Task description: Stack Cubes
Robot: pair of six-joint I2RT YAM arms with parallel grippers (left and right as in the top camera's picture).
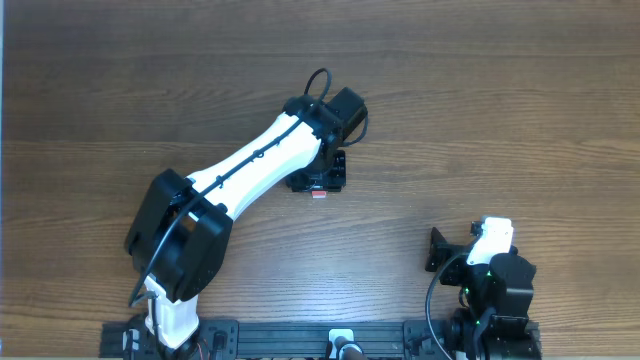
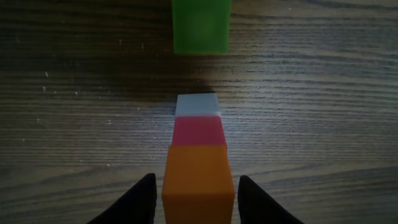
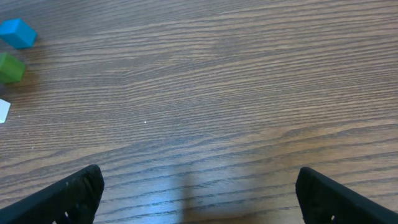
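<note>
Cube stack stands near the middle of the wooden table, three high, under the outstretched left arm. The right arm sits folded at its base, well apart from the stack.

From above, the left arm's wrist covers most of the stack, leaving a sliver of red and white at its near side. The left wrist view gives the full order: a white cube on the table, a red cube on it, and an orange cube on top, all three lined up squarely.

The left gripper straddles the orange cube. Its fingers stand slightly wider than the cube, with a thin strip of table showing on each side. The right gripper hangs over bare wood, its fingers spread wide and holding nothing.

A green cube rests on the table beyond the stack, apart from it. The right wrist view adds a blue cube, lying near the green one but not touching it.
</note>
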